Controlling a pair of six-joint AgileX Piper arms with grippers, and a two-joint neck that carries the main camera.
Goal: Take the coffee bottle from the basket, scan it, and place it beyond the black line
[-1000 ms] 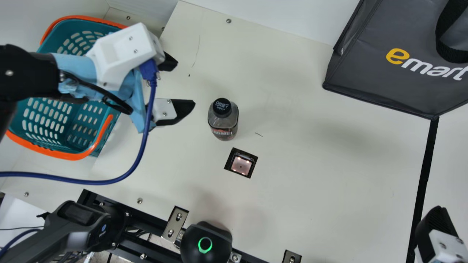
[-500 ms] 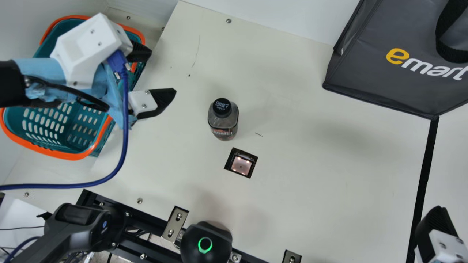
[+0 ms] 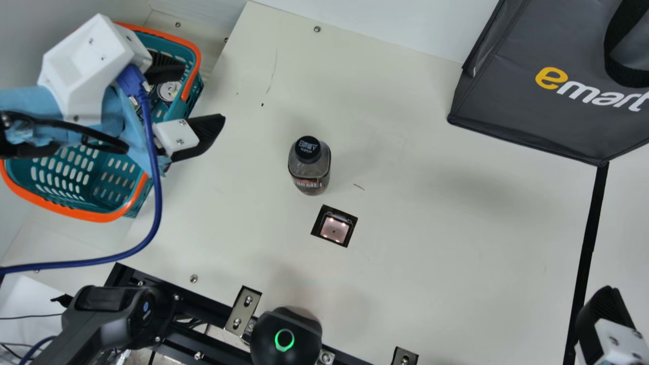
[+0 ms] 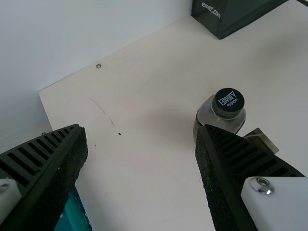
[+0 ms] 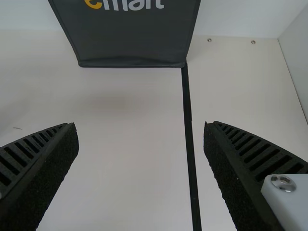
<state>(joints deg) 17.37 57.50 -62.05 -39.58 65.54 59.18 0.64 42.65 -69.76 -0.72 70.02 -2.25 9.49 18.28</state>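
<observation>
And there stood the coffee bottle, upright on the desk in front of the spread left end effector, the right end effector spread too!

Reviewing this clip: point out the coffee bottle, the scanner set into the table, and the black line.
Coffee bottle (image 3: 308, 148): main view, on its black cap.
Scanner (image 3: 334, 229): main view, on its lit window.
Black line (image 3: 591, 233): main view, on its stretch below the bag.

Grey bag with a black strap, main view's upper right.
</observation>
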